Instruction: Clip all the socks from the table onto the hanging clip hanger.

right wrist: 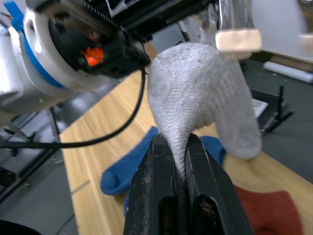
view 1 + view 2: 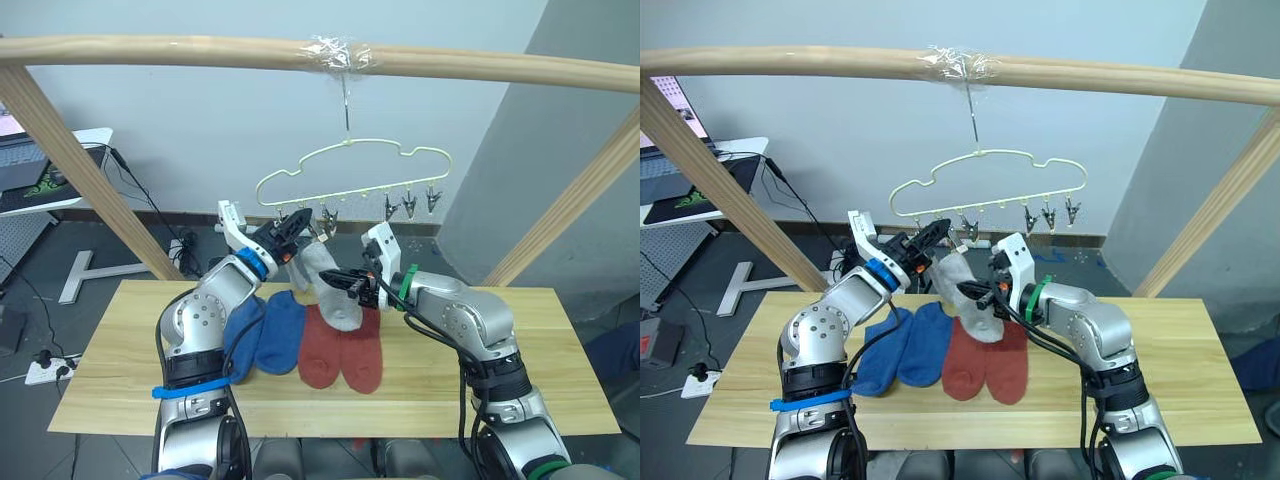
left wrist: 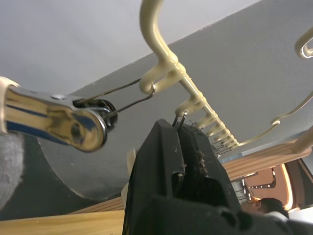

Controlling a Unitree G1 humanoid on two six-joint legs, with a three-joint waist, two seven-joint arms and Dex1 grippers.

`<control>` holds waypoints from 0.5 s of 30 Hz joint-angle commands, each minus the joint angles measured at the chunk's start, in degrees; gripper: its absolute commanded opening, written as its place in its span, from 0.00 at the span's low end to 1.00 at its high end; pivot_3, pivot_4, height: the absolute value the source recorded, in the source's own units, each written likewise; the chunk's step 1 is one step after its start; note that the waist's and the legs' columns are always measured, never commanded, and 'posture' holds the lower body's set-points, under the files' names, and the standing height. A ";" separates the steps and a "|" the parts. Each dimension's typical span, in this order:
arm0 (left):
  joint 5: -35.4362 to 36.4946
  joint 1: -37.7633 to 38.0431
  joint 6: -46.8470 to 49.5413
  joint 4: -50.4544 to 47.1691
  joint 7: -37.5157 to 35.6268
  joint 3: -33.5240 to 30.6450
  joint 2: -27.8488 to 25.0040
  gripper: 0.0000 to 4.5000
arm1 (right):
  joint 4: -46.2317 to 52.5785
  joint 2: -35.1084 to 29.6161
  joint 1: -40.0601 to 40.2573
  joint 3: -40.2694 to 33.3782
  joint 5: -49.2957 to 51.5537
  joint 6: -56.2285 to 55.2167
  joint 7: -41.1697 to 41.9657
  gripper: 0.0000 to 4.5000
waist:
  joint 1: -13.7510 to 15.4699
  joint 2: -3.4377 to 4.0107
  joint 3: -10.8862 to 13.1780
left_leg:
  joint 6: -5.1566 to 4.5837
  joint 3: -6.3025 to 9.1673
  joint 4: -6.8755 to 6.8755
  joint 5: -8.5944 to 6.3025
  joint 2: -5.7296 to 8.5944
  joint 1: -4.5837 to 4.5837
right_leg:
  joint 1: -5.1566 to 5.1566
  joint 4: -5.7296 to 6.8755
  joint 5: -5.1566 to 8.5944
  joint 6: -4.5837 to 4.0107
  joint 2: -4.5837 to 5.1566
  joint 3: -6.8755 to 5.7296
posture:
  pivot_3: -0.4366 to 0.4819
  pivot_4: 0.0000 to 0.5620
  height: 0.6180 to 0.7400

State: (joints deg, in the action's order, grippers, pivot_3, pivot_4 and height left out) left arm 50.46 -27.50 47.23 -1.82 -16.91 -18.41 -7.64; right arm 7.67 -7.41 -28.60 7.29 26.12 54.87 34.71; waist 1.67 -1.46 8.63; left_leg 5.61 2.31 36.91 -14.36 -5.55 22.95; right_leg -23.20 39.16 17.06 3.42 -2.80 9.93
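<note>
right gripper [image 1: 180, 147] pinches grey sock [image 1: 195, 93] below clip hanger [image 2: 350, 165]; left gripper [image 2: 297, 225] jaws closed at clip [image 3: 54, 120].

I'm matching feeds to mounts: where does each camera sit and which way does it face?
Left eye: on the head, looking forward and down at the clip hanger and table; both arms show.
Right eye: the same scene, offset.
Left wrist: looks up along the left gripper at the clips.
Right wrist: looks along the right gripper, shut on a grey sock.
Shared: both eyes and the right wrist show that sock.
</note>
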 commanded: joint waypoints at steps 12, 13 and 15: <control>3.65 0.29 1.25 -3.53 0.20 0.06 -0.68 0.00 | -1.49 1.93 -1.82 -2.21 2.83 0.83 -2.46 0.01 | 0.12 0.01 0.01 | 0.00 0.01 -0.04 0.00 0.00 0.01 | 0.00 -0.05 0.00 0.00 0.00 -0.02 | 0.66 0.26 1.00; 3.71 0.34 1.13 -3.57 0.00 0.22 -0.74 0.00 | -1.86 2.27 -1.82 -2.58 2.90 0.85 -3.13 0.01 | 0.12 0.01 0.01 | 0.00 0.02 -0.04 0.00 0.00 0.01 | 0.00 -0.06 0.00 0.00 0.00 -0.02 | 0.66 0.26 1.00; 4.07 0.47 1.40 -3.76 -0.55 0.61 -0.93 0.00 | -2.35 2.54 -2.07 -2.97 2.89 0.36 -3.71 0.01 | 0.12 0.01 0.01 | 0.00 0.02 -0.05 0.00 0.00 0.01 | -0.01 -0.07 0.00 0.00 0.00 -0.02 | 0.66 0.26 1.00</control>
State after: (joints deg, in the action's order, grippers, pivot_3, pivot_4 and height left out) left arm 52.95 -26.64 48.44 -2.83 -16.51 -18.21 -8.18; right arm 4.69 -5.23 -30.01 5.55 28.12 55.85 31.48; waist 1.78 -1.45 8.64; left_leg 5.61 2.33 36.85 -14.36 -5.55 22.96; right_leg -23.21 39.09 17.06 3.43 -2.81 9.91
